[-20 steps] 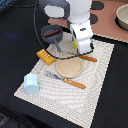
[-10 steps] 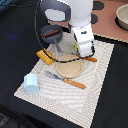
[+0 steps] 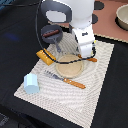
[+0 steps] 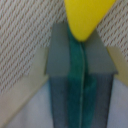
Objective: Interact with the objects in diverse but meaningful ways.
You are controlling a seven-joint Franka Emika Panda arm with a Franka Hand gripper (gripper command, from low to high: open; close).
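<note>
In the wrist view my gripper (image 4: 80, 40) is nearly shut, with the narrow end of the yellow cheese wedge (image 4: 86, 17) at the tips of the grey fingers (image 4: 59, 55) above the striped mat. The exterior view has the gripper (image 3: 86, 52) low over the mat, beside the round tan plate (image 3: 70, 66); the cheese cannot be made out there. A dark grey long-handled pan (image 3: 51, 33) holds the brown sausage (image 3: 51, 32). The orange bread-like block (image 3: 45, 57) lies toward the exterior view's left of the plate. The light blue cup (image 3: 31, 82) stands near the mat's corner.
A fork with an orange handle (image 3: 67, 80) lies in front of the plate. Another orange-handled utensil (image 3: 92, 59) lies under the gripper. The striped placemat (image 3: 100, 95) covers a black table. A beige bowl (image 3: 122, 15) stands at the exterior view's far right.
The arm has shifted slightly toward the exterior view's right. The toys on the mat have not moved.
</note>
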